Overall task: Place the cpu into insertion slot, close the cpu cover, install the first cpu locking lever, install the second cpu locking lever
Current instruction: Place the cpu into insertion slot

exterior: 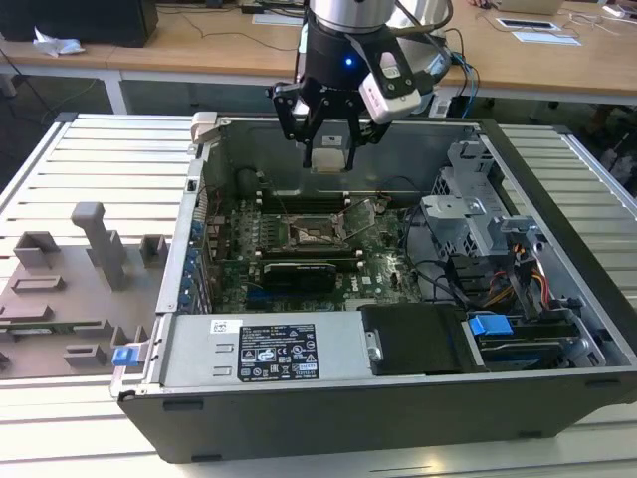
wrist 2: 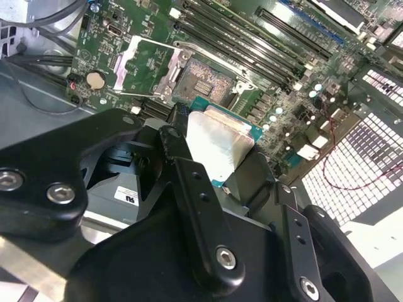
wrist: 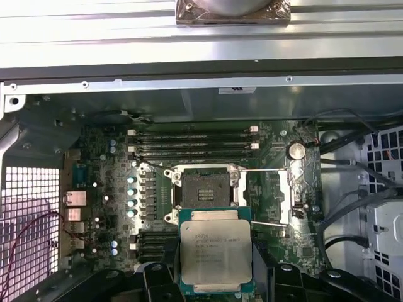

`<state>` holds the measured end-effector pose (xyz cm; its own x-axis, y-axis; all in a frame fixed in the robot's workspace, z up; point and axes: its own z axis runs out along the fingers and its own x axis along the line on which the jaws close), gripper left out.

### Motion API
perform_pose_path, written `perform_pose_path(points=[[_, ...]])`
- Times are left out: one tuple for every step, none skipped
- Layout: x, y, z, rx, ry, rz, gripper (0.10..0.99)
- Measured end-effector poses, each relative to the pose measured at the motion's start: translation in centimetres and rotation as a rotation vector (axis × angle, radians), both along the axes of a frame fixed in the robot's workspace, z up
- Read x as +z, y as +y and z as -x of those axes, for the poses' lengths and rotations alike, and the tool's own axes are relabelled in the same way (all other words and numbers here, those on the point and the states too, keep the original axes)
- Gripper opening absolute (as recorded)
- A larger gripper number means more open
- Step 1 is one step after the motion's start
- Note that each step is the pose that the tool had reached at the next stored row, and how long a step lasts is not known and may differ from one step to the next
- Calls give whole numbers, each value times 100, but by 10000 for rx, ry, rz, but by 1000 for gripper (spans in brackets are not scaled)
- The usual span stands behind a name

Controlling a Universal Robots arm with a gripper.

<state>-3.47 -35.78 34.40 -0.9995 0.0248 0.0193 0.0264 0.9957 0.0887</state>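
My gripper (exterior: 327, 151) hangs over the open computer case and is shut on the cpu (exterior: 328, 157), a flat square chip with a silvery top. In both wrist views the cpu (wrist: 216, 251) (wrist 2: 220, 146) sits between the black fingers (wrist 2: 189, 182). It is held in the air, above and a little to one side of the insertion slot (wrist: 203, 187) (wrist 2: 204, 82) (exterior: 317, 234). The slot lies bare, a dark square in a silvery frame. The cpu cover (wrist: 275, 195) (wrist 2: 141, 63) stands swung open beside it. Thin wire levers (wrist: 267, 170) are raised along the cover's edges.
Long memory slots (wrist: 195, 141) run behind the socket. A black heatsink-like block (exterior: 299, 271) lies in front of it. The power supply (exterior: 259, 349), a drive cage (exterior: 478, 214) and cables (exterior: 518, 279) crowd the case. A grey fixture tray (exterior: 70, 289) sits at the exterior view's left.
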Motion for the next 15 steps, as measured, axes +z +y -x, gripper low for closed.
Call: perform_pose_path(points=[[-15, 0, 0, 0, 0, -1, 545], [-28, 0, 0, 0, 0, -1, 545], [-40, 0, 0, 0, 0, -1, 545], [-51, 0, 0, 0, 0, 0, 545], [-59, 0, 0, 0, 0, 0, 545], [-65, 0, 0, 0, 0, 0, 545], [-72, 0, 0, 0, 0, 0, 545], [-77, 0, 0, 0, 0, 0, 545], [-85, 0, 0, 0, 0, 0, 545], [-95, 0, 0, 0, 0, -1, 545], [-107, 0, 0, 0, 0, 0, 545], [-116, 0, 0, 0, 0, -1, 545], [-122, 0, 0, 0, 0, -1, 545], [-126, 0, 0, 0, 0, -1, 545], [-139, 0, 0, 0, 0, -1, 545]])
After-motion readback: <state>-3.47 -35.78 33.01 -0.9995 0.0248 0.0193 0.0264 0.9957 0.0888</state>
